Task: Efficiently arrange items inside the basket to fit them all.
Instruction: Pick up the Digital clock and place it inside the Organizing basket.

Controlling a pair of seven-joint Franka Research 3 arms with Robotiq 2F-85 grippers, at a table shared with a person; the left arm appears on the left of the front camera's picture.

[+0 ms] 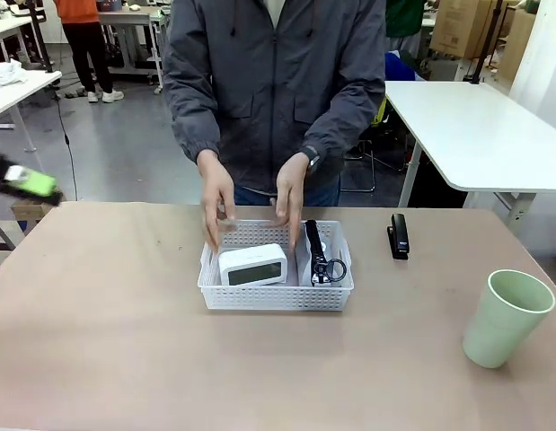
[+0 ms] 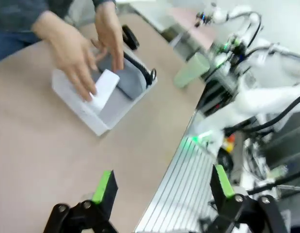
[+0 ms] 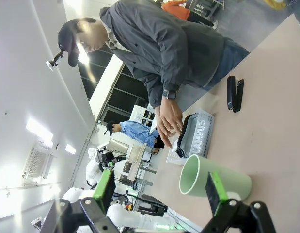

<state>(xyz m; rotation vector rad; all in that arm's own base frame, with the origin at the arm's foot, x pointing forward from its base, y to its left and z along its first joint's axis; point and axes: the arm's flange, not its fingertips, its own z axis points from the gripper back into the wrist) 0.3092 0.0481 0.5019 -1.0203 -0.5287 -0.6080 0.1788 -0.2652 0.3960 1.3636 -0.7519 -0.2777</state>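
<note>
1. Fingers of the left gripper [image 2: 162, 182] are spread wide with nothing between them. They hang out past the tabletop's [image 1: 107, 341] left end, well away from the basket [image 1: 278, 296].
2. Right gripper [image 3: 160, 187]: fingers also wide apart, nothing held. In its wrist view the pale green cup [image 1: 507, 316] sits beyond the gap between them, not gripped.
3. Basket is at the middle of the tabletop, towards the person's side.
4. Small white box [image 1: 252, 266] is inside the basket, left half, on its edge with the broad face towards the robot.
5. Grey pouch [image 1: 313, 247] is inside too, right half, just beside the box. Its black trim runs front to back and the metal ring is at the near end.
6. Black stapler [image 1: 399, 235] lies on the tabletop, outside the basket, near its right end.
7. Cup stands upright near the front right corner, well apart from the basket.
8. Person leans in from the far side. One hand [image 1: 216, 205] reaches over the basket's back left rim, the other hand [image 1: 289, 196] over the back middle. Both are motion-blurred, so I cannot tell if they touch the box or pouch.
</note>
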